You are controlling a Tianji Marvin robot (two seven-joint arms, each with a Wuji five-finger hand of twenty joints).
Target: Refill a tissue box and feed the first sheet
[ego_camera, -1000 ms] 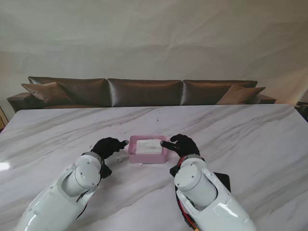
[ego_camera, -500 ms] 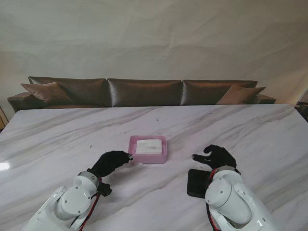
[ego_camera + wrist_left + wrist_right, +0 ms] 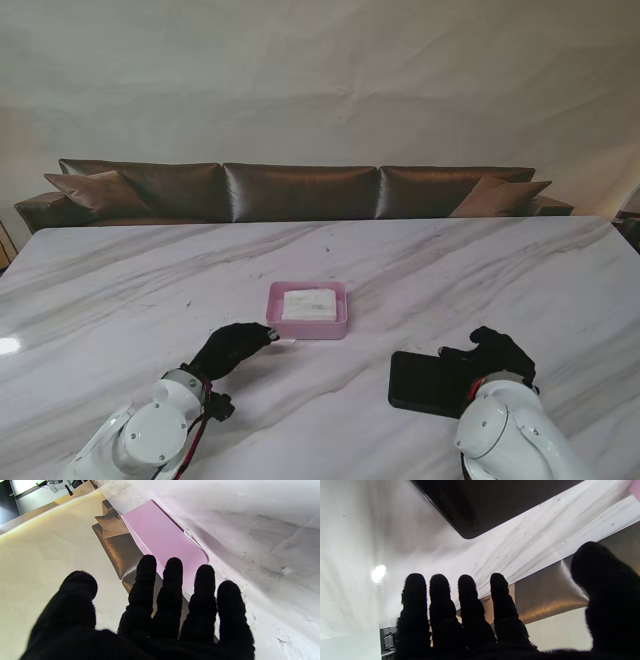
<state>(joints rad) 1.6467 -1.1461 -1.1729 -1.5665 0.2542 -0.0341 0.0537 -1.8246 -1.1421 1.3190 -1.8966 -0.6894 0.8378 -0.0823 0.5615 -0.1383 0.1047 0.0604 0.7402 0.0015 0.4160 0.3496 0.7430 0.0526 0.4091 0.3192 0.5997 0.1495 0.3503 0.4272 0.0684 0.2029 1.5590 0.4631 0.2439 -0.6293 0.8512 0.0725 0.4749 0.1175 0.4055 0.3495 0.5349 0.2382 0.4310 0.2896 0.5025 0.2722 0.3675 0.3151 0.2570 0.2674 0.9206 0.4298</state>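
Observation:
A pink tissue box (image 3: 307,309) sits open-topped in the middle of the marble table (image 3: 120,290), with a white tissue stack (image 3: 309,303) inside it. Its pink side (image 3: 160,535) shows in the left wrist view. My left hand (image 3: 233,348), in a black glove, hovers just nearer to me and left of the box, its fingers (image 3: 172,580) spread and empty. A flat black panel (image 3: 428,383) lies to the right of the box, its corner (image 3: 470,510) showing in the right wrist view. My right hand (image 3: 493,353) rests at the panel's right edge, fingers (image 3: 467,590) apart, holding nothing.
A small white scrap (image 3: 288,342) lies on the table beside the box's near edge. A dark brown sofa (image 3: 300,190) runs along the table's far side under a white draped backdrop.
Both hands left the box's sides and drew back toward me. The right hand swung right past the black panel, uncovering it. The left hand retreated slightly. The box stayed put.

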